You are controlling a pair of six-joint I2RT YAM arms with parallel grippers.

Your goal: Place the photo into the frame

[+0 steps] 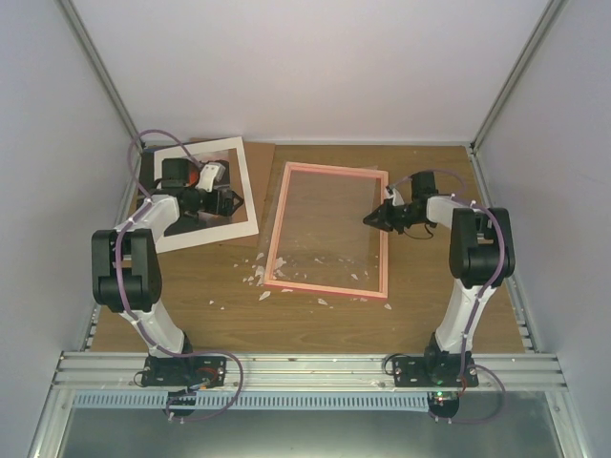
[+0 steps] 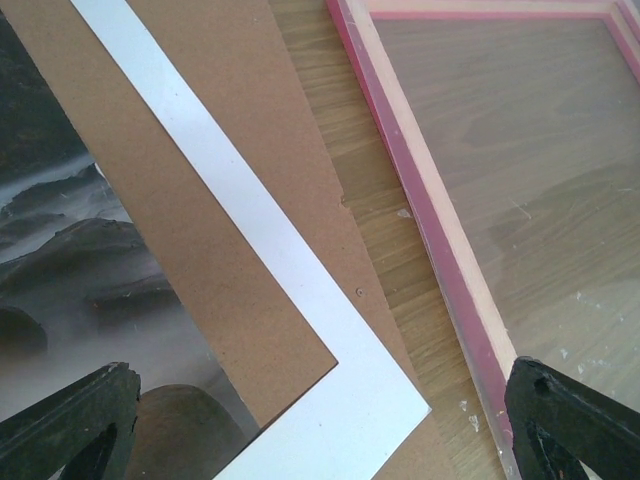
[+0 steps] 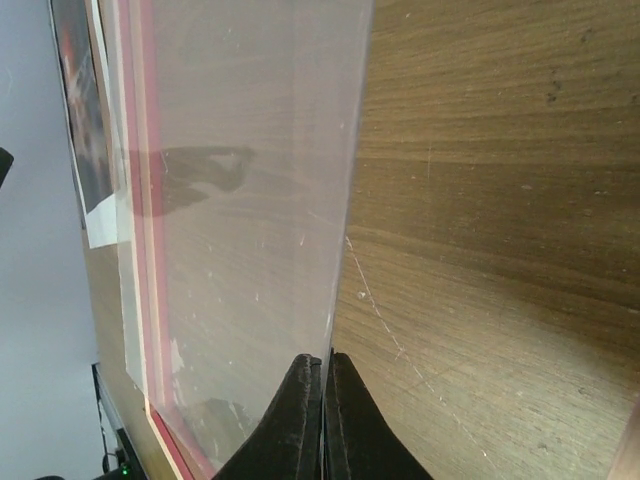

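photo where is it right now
The photo lies at the far left of the table in the top view, showing through the white mat opening beneath the left pincer, with the pink frame to its right.

I counted one frame [image 1: 334, 171], pink, at the centre of the top view, and one clear pane [image 1: 325, 224] lying across it. At upper left lay one white mat [image 1: 207, 239], one brown backing board [image 1: 260, 162] under it, and one photo [image 2: 60, 270]. That made five flat pieces in all, on one wooden table [image 1: 315, 329]. I had two arms, the left arm [image 1: 124, 267] and the right arm [image 1: 477, 248]. They carried two grippers, my left gripper [image 2: 320, 385] and my right gripper [image 3: 322, 365], with two fingers each, so four. The white scraps [image 1: 256, 277] by the frame's lower left corner numbered more than six, and they were too small for me to count exactly.
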